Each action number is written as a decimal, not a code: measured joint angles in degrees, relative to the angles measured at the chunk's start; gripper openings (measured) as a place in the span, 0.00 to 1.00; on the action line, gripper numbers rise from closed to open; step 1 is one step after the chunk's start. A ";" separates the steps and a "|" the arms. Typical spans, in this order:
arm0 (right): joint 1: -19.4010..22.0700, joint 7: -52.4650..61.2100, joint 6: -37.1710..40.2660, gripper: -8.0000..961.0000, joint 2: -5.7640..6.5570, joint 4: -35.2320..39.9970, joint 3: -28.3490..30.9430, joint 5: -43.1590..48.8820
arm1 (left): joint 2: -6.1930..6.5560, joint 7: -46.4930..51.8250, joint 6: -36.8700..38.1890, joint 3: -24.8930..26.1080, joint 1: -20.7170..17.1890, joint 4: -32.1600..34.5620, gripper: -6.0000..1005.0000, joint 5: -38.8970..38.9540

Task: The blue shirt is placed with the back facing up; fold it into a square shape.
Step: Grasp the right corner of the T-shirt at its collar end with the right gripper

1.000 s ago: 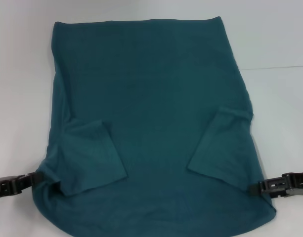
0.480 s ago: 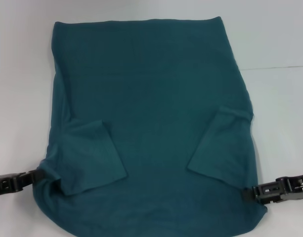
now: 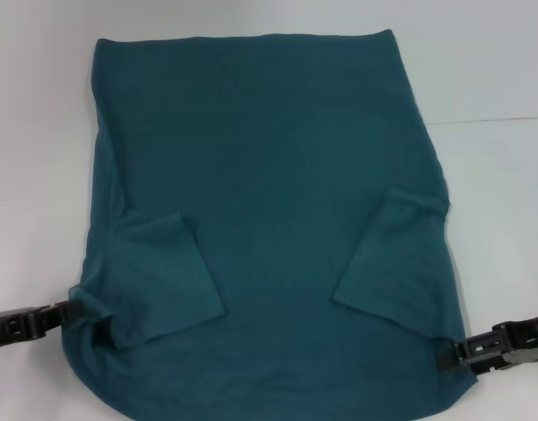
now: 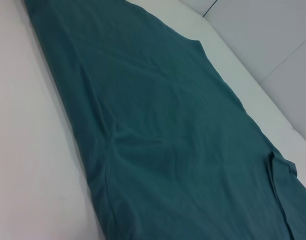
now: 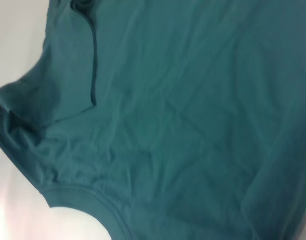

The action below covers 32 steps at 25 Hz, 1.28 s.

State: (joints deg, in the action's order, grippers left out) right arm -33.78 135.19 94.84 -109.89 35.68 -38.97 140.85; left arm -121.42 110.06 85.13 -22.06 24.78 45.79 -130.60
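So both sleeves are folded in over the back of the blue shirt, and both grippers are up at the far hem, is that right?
Not quite. The head view shows the left gripper and right gripper at the near corners of the blue shirt, not the far hem. Both sleeves are folded in.

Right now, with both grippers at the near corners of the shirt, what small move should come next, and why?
Probably close the open right gripper on its corner first, then lift both corners together and carry them toward the far hem. The left gripper and right gripper sit at the near edges of the blue shirt, whose sleeves are already folded inward, so the lengthwise fold seems due.
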 joint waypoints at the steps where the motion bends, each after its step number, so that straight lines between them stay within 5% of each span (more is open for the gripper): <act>1: -0.19 0.01 0.00 0.95 -0.04 0.00 -0.08 0.28 | -0.04 0.00 -0.03 0.00 0.00 0.00 0.07 0.00; 32: -0.39 -0.05 0.42 0.95 -1.46 -2.78 2.88 0.03 | 0.13 -0.26 -0.14 0.08 0.29 0.00 0.07 0.53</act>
State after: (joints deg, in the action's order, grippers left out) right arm -34.16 135.14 95.26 -111.35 32.89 -36.09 140.88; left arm -121.29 109.80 84.99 -21.97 25.07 45.79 -130.06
